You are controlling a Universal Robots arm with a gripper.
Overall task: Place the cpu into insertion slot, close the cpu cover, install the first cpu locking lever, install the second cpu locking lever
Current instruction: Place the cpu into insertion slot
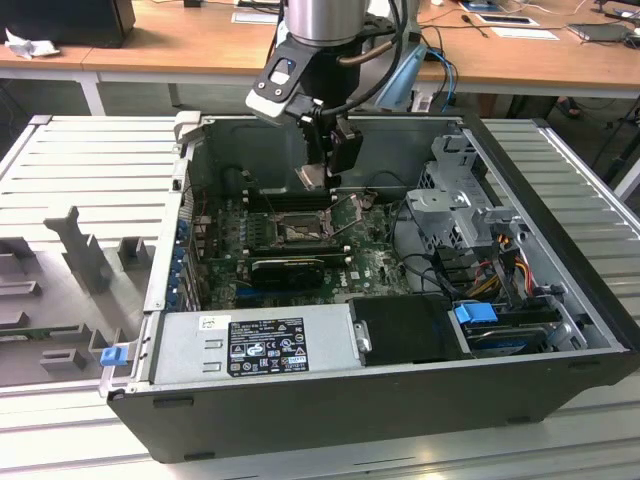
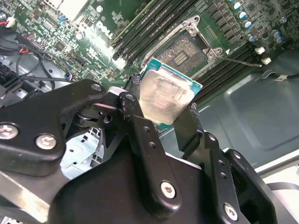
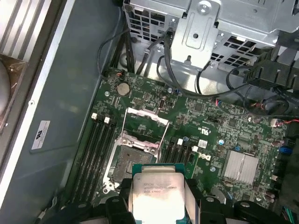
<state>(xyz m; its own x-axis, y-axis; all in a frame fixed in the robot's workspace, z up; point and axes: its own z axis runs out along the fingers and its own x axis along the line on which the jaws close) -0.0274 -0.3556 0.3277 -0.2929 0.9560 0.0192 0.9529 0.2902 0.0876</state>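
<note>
Black gripper [image 2: 162,100], fingers [image 2: 187,126] clamped on the chip [image 3: 155,193], held it above the motherboard [image 3: 205,116], near the open socket [image 3: 134,156], cover [image 3: 146,119] raised. Placing seemed underway; seating would need chip squared to socket.

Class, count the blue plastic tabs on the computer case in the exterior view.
2. One blue tab at the case's near corner on the exterior view's left; the other on the drive bay at that view's right. More may be hidden.
</note>
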